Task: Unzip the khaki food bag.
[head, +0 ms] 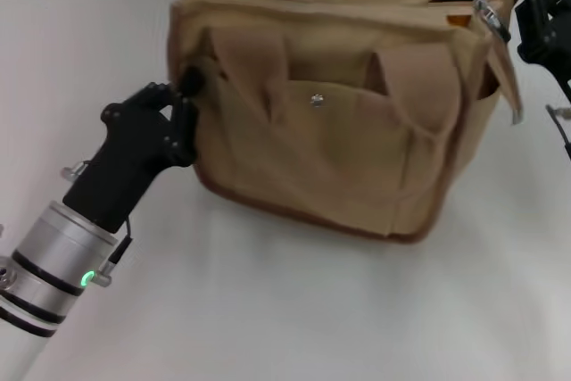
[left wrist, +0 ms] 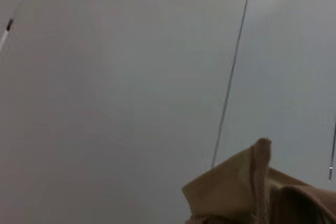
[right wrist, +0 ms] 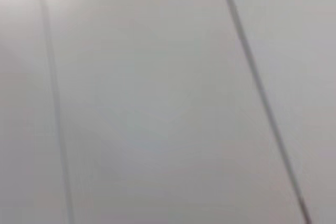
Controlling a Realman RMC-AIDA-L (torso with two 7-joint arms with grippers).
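- Since the top of the khaki food bag (head: 330, 122) gapes at its right end with dark interior showing, I judge the unzip is well along, maybe near finished; I can't make out the zipper teeth or how much stays closed on the left.
- Bag sits upright on the white tabletop (head: 268, 310), mid-frame in the head view, front pocket with its metal snap (head: 315, 101) facing the robot.
- Left gripper (head: 183, 100): arm reaches in low from the left, angled up, fingers clamped on the bag's left end near the top corner. Looks like the brace hand.
- Right gripper (head: 526, 6): high at the bag's right top corner, beside the metal ring (head: 489, 15). Its fingers are nearly together; can't tell whether they hold the pull.
- Next move calls for: both grippers open, let go of the bag and back away.
- Left wrist view shows only a bag corner against the wall; right wrist view shows wall only.
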